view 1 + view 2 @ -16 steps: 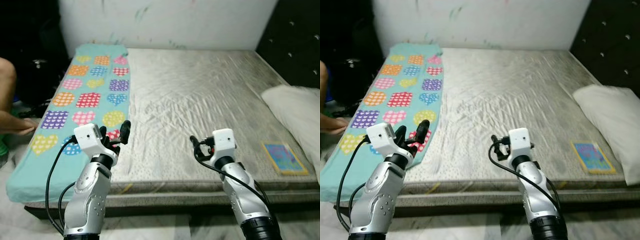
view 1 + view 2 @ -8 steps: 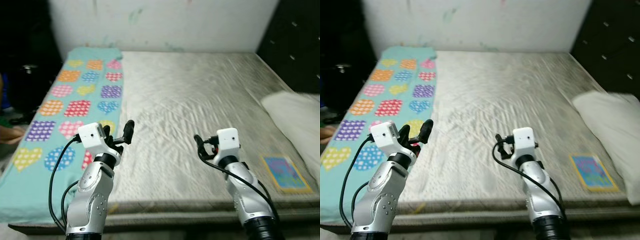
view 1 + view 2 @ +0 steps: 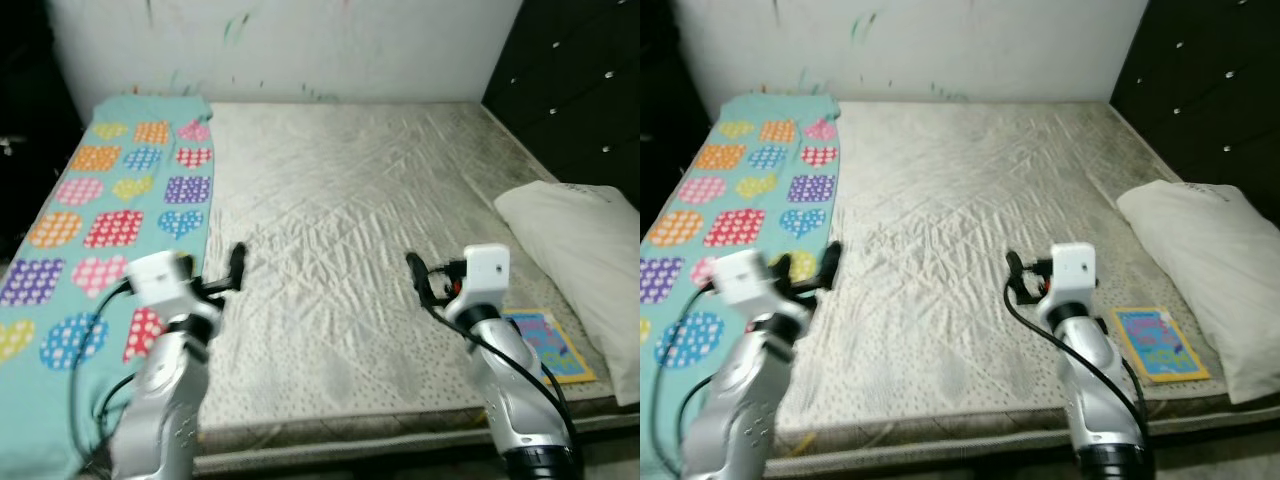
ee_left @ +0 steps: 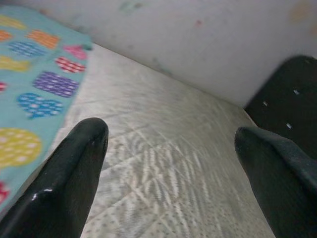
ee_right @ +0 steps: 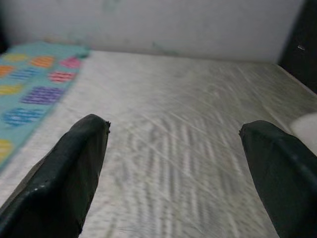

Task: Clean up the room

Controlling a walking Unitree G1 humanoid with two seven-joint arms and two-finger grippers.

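A teal blanket (image 3: 95, 215) printed with coloured hearts lies along the bed's (image 3: 340, 230) left side, its long axis running from the foot toward the wall. A book (image 3: 545, 343) lies beside the pillow (image 3: 580, 255); no writing is legible. Left gripper (image 4: 183, 163) and right gripper (image 5: 183, 158) hover spread over the mattress, empty.

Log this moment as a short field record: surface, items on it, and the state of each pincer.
surface: bare grey mattress
blanket: teal, heart pattern, lying flat along the mattress's left side
pillow: white, at the right edge
book: small, colourful, flat near the front right corner beside the pillow
left pincer: open, empty, above the blanket's inner edge
right pincer: open, empty, above the mattress, left of the book
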